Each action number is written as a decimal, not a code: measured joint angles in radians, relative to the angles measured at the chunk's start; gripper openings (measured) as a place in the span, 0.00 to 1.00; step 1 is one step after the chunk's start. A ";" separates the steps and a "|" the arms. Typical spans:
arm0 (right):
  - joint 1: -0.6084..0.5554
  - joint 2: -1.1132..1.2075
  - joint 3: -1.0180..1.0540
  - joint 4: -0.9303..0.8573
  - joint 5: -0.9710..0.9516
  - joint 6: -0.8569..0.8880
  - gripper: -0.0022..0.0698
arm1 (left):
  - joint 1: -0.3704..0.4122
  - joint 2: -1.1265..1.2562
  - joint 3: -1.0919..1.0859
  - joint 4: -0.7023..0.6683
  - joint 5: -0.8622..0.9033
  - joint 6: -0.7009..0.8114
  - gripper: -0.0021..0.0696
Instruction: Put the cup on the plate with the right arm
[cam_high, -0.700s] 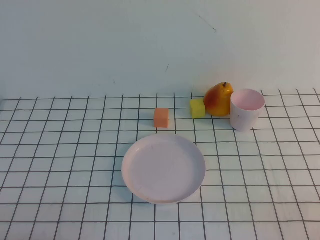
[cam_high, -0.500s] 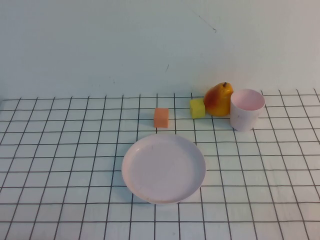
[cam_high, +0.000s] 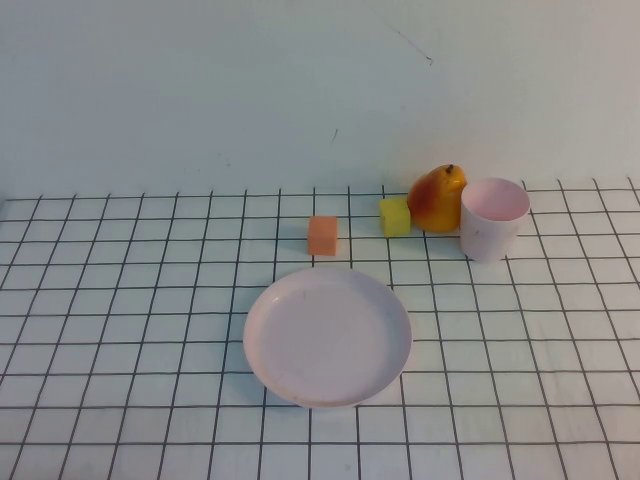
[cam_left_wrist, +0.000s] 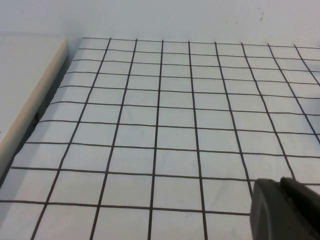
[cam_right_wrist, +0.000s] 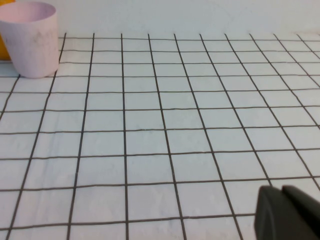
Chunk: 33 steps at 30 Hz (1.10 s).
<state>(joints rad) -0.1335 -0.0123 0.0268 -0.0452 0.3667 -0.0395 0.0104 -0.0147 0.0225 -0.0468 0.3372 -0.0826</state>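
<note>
The pale pink cup (cam_high: 493, 218) stands upright at the back right of the gridded table, touching or almost touching a pear. The round pale pink plate (cam_high: 328, 335) lies empty near the table's middle, well apart from the cup. Neither arm shows in the high view. In the right wrist view the cup (cam_right_wrist: 32, 37) stands far off, and my right gripper (cam_right_wrist: 282, 192) shows only as dark fingertips pressed together, empty, above bare cloth. My left gripper (cam_left_wrist: 280, 186) is likewise shut and empty over bare cloth.
A yellow-red pear (cam_high: 437, 198) stands just left of the cup, with a yellow cube (cam_high: 395, 216) beside it and an orange cube (cam_high: 323, 236) behind the plate. A white wall rises behind the table. A raised white ledge (cam_left_wrist: 25, 95) borders the cloth near the left gripper.
</note>
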 joint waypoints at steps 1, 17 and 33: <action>0.000 0.000 0.000 0.000 0.000 0.000 0.03 | 0.000 0.000 0.000 0.000 0.000 0.000 0.03; 0.000 0.000 0.002 -0.053 -0.346 -0.015 0.03 | 0.000 0.000 0.000 0.000 0.000 0.000 0.03; 0.000 0.000 0.002 -0.036 -0.996 -0.012 0.03 | 0.000 0.000 0.000 0.000 0.000 0.000 0.03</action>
<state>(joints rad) -0.1335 -0.0123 0.0285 -0.0811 -0.6289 -0.0513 0.0104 -0.0147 0.0225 -0.0468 0.3372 -0.0826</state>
